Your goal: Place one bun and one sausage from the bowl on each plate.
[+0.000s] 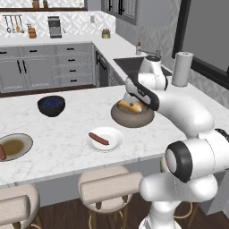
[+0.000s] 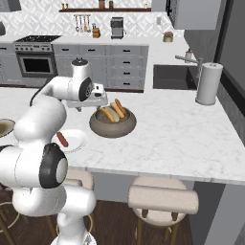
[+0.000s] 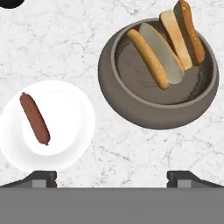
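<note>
Olive-brown at its centre and grey at the rim, a round plate [image 1: 14,146] sat at the left edge of the marble surface [image 1: 67,129], with a reddish sausage [image 1: 2,152] on it at the frame's border. A small glossy dark blue bowl [image 1: 51,105] stood further back, apart from the work. Near the front edge lay the plain white round plate [image 3: 46,127], carrying one red-brown sausage [image 3: 34,118] but no bun, so that setting looked half done. Just right of it sat the wide matte brown-tan bowl [image 3: 158,74], holding pale and golden buns [image 3: 161,53] leaning against its far wall. The claw [image 3: 112,177] hovered above the surface between white plate and bowl, its tips spread wide and empty, probably placed to reach into the bowl for a bun.
</note>
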Controlling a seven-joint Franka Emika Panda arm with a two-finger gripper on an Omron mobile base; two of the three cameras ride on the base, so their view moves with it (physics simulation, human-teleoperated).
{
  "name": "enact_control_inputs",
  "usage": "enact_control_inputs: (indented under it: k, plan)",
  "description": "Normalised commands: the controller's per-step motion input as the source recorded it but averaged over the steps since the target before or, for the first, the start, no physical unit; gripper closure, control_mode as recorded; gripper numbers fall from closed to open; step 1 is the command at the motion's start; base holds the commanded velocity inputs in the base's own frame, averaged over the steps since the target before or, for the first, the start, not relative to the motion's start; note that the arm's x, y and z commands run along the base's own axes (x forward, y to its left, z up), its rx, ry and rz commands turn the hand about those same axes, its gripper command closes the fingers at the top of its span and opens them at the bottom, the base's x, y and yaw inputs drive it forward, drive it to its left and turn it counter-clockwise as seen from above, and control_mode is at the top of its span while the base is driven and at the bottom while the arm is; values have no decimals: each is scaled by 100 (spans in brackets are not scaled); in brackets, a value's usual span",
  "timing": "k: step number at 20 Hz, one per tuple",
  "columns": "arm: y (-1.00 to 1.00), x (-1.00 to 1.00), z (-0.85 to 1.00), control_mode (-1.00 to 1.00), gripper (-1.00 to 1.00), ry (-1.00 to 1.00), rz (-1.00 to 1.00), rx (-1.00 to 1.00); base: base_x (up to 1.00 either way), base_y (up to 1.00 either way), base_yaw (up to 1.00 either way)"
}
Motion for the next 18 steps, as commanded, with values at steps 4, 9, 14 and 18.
enact_control_inputs:
  k: [4,9,14,18]
  plan:
    - [-8,95,-29,-100,-100,0,0,0,0,0,0]
    - [-2,86,0,-100,-100,0,0,-3,0,0,0]
    - [-14,11,-37,-100,-100,2,0,-7,0,0,0]
    - [-13,0,-82,-100,-100,0,0,-2,0,0,0]
